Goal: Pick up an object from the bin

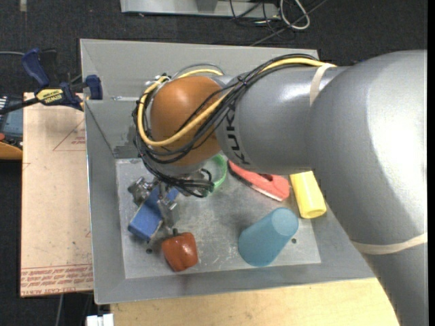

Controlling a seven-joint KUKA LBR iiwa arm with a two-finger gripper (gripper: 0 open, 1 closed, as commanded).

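Gripper (160,212): low over the left part of the bin (102,182), below the orange wrist cover; apart or together, cannot tell.
Blue block (143,223): under the gripper and slightly to its left; contact unclear.
Block axis: runs from lower left to upper right, with the upper end hidden by the gripper.
Red-brown lump (179,251): just below and right of the gripper, beside the block.
Blue cup (266,237): lying on its side, well to the gripper's right.
Yellow cylinder (307,194): farther right, above the cup.
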